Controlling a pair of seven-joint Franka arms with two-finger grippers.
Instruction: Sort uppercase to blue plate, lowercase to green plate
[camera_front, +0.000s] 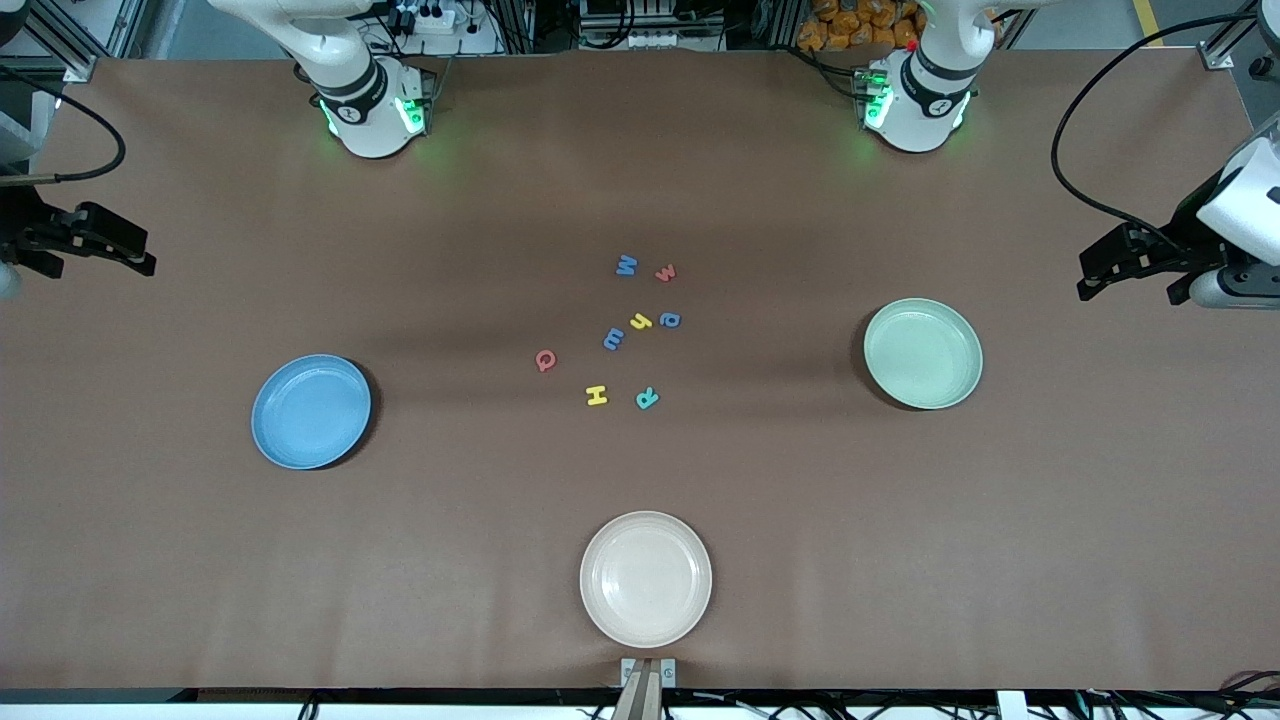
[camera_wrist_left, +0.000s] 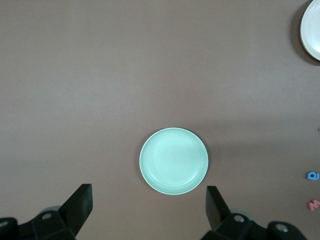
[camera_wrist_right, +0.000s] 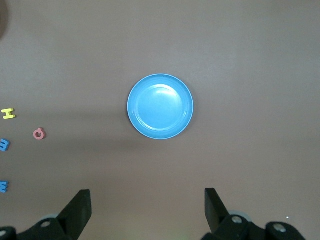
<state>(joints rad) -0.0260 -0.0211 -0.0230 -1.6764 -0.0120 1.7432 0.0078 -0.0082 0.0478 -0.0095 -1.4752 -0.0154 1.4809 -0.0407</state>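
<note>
The uppercase letters lie mid-table: blue W (camera_front: 626, 265), red Q (camera_front: 545, 361), yellow H (camera_front: 596, 396) and teal R (camera_front: 647, 399). Among them are the lowercase letters: red w (camera_front: 666, 272), yellow h (camera_front: 641, 321), blue a (camera_front: 670, 320) and blue m (camera_front: 613, 339). The blue plate (camera_front: 311, 411) sits toward the right arm's end, the green plate (camera_front: 922, 353) toward the left arm's end, both bare. My right gripper (camera_front: 95, 262) hangs open high over its table end, looking down on the blue plate (camera_wrist_right: 160, 106). My left gripper (camera_front: 1130, 288) hangs open over the other end, above the green plate (camera_wrist_left: 173, 161).
A cream-white plate (camera_front: 646, 578) rests near the table's front edge, nearer the camera than the letters. Brown paper covers the whole table. Both my arms reach in from the table's ends.
</note>
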